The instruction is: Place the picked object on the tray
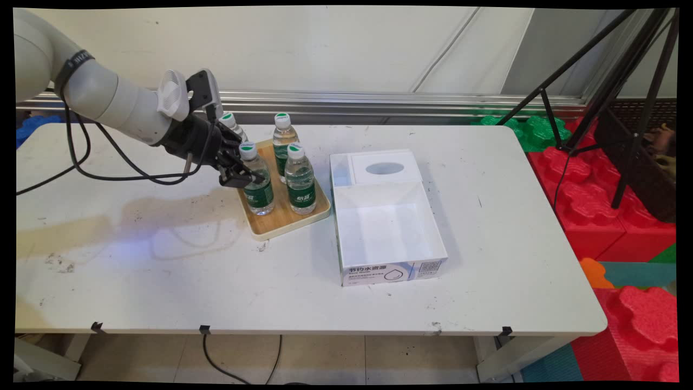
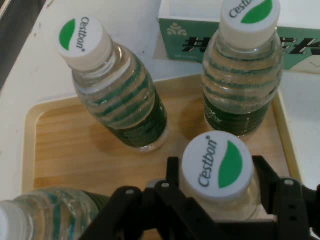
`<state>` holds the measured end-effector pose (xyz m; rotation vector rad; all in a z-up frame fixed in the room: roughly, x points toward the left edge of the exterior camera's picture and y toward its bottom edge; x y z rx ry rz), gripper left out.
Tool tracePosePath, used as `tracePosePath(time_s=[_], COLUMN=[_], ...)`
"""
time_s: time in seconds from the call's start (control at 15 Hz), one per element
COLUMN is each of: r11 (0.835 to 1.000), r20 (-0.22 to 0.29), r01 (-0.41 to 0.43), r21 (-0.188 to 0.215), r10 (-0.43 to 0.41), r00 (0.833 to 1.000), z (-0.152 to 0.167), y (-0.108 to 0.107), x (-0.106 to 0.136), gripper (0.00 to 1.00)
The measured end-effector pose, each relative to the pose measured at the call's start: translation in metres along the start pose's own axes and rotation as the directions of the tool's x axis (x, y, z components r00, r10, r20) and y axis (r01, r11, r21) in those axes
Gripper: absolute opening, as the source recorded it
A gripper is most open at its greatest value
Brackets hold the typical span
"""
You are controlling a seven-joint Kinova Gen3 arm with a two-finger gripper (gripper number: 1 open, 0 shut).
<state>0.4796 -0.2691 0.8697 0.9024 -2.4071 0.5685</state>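
The table (image 1: 270, 292), white and scuffed, has its front edge nearest the main camera, with small black clips along it and a brownish stain on its left part. Further back, left of centre, lies a wooden tray (image 1: 281, 225) carrying four water bottles with green labels and white caps. The gripper (image 1: 242, 176) comes in from the upper left on the white arm (image 1: 108, 97), black cables hanging below it, and its fingers sit around the front-left bottle (image 1: 257, 187) at its upper body, just under the cap. Just to that bottle's right stands a second bottle (image 1: 301, 184); behind them stand a third (image 1: 283, 138) and, partly hidden by the hand, a fourth (image 1: 234, 125). Just beside the tray's right edge lies an open white box (image 1: 387, 238) with print on its near wall and a flap with an oval hole at its far end. Red and green foam blocks (image 1: 606, 216) and a black tripod (image 1: 622, 92) stand past the table's right end.

In the hand view the gripper (image 2: 217, 200) rises from the bottom edge, its two fingers (image 2: 172, 172) flanking the neck of the gripped bottle (image 2: 217, 167), close against both sides; its cap reads Cestbon. Beyond it on the tray (image 2: 75, 145) stand one bottle (image 2: 117, 95) at upper left and another (image 2: 242, 75) at upper right, with a third (image 2: 45, 215) at the lower left corner. The box (image 2: 190, 35) shows behind the tray, its green-edged wall printed with dark characters.
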Motion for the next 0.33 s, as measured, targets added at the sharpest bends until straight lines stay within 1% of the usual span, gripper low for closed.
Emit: tracePosePath(time_s=[0.07, 0.13, 0.33], r11=[1.0, 1.0, 1.0], r20=[-0.003, -0.006, -0.012], r01=[-0.003, -0.007, -0.02], r21=[-0.003, -0.007, -0.015], r10=[0.003, 0.007, 0.02], r00=[1.0, 1.0, 1.0], z=[0.0018, 0.0034, 0.0045], y=[-0.0001, -0.0004, -0.0016], x=[-0.0012, -0.0025, -0.0065], gripper=[0.0, 1.0, 1.0])
